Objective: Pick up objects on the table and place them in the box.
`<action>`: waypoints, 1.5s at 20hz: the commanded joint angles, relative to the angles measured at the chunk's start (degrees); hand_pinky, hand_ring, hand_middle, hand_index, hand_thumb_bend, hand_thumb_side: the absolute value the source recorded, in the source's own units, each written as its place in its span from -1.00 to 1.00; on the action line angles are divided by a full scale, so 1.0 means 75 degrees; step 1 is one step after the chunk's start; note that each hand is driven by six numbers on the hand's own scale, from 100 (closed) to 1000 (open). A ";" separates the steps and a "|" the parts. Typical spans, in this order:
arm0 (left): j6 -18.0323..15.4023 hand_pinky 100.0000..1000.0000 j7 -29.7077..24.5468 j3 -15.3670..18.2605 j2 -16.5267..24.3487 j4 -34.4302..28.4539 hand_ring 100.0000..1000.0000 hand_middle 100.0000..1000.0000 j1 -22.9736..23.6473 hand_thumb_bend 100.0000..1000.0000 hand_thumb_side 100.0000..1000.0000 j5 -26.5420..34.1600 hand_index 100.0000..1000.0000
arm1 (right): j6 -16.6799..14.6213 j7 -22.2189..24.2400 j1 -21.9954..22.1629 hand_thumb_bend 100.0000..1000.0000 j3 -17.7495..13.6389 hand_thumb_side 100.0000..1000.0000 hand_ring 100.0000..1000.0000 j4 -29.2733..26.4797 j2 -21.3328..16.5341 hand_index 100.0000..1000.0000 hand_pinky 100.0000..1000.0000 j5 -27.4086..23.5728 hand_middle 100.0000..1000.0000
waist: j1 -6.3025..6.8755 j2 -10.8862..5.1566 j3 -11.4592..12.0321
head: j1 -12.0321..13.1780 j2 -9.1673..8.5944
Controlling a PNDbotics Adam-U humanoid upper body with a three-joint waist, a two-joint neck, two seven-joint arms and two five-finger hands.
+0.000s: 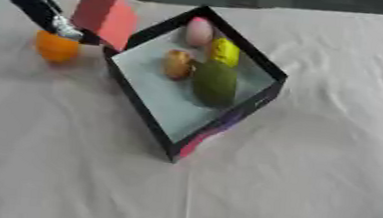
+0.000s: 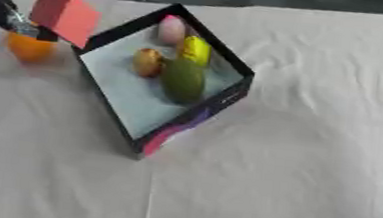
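Box (image 1: 142, 109) nearest, orange fruit (image 1: 57, 47) under left robot hand (image 1: 42, 9)

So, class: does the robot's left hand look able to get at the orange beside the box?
Probably yes: the left hand is right above the orange, which lies outside the box with nothing between them.

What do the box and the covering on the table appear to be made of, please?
The box looks like thin cardboard: flat, straight black walls and a matte pale floor. The table covering looks like pale cloth with a matte finish, judging by its soft creases.
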 commanded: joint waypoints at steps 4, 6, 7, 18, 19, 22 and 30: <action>-0.1107 0.04 0.0109 0.0260 -0.0634 0.0622 -0.17 -0.26 -0.0551 0.19 -0.75 -0.1453 -0.16 | 0.0043 0.0107 -0.0309 -1.00 0.0101 0.22 0.30 -0.0159 -0.0060 0.66 0.89 -0.0115 0.29 | 0.0080 -0.0011 -0.0171 | 0.0262 -0.0190; -0.1158 0.07 0.0322 0.0202 -0.0877 0.0789 -0.14 -0.23 -0.0601 0.16 -0.72 -0.1835 -0.12 | 0.0054 0.0096 -0.0345 -1.00 0.0105 0.22 0.30 -0.0159 -0.0034 0.66 0.89 -0.0130 0.29 | 0.0071 -0.0008 -0.0214 | 0.0308 -0.0197; -0.1170 0.09 0.0382 0.0153 -0.0987 0.0834 -0.12 -0.20 -0.0609 0.14 -0.69 -0.2015 -0.09 | 0.0061 0.0093 -0.0360 -1.00 0.0110 0.22 0.30 -0.0158 -0.0023 0.66 0.89 -0.0137 0.29 | 0.0066 -0.0008 -0.0230 | 0.0317 -0.0192; -0.1181 0.73 0.0842 -0.0074 -0.1483 0.1092 0.63 0.54 -0.0493 -0.30 -0.62 -0.3514 0.72 | 0.0074 0.0082 -0.0362 -1.00 0.0126 0.22 0.30 -0.0182 0.0001 0.66 0.89 -0.0176 0.29 | 0.0046 -0.0023 -0.0274 | 0.0237 -0.0162; -0.1181 0.78 0.0917 -0.0065 -0.1476 0.1080 0.69 0.60 -0.0498 -0.33 -0.64 -0.3538 0.75 | 0.0075 0.0082 -0.0353 -1.00 0.0123 0.22 0.30 -0.0179 0.0002 0.66 0.89 -0.0173 0.29 | 0.0042 -0.0027 -0.0270 | 0.0228 -0.0149; -0.1181 0.87 0.1142 -0.0040 -0.1440 0.1069 0.80 0.73 -0.0506 -0.50 -0.76 -0.3498 0.83 | 0.0084 0.0090 -0.0332 -1.00 0.0128 0.22 0.30 -0.0166 0.0007 0.66 0.89 -0.0158 0.29 | 0.0035 -0.0041 -0.0254 | 0.0214 -0.0141; -0.1181 1.00 0.1593 0.0074 -0.1184 0.1000 0.90 0.78 -0.0612 -0.76 0.84 -0.2923 0.93 | 0.0075 0.0084 -0.0310 -1.00 0.0121 0.22 0.30 -0.0152 -0.0015 0.67 0.89 -0.0166 0.29 | 0.0008 -0.0077 -0.0188 | 0.0139 -0.0117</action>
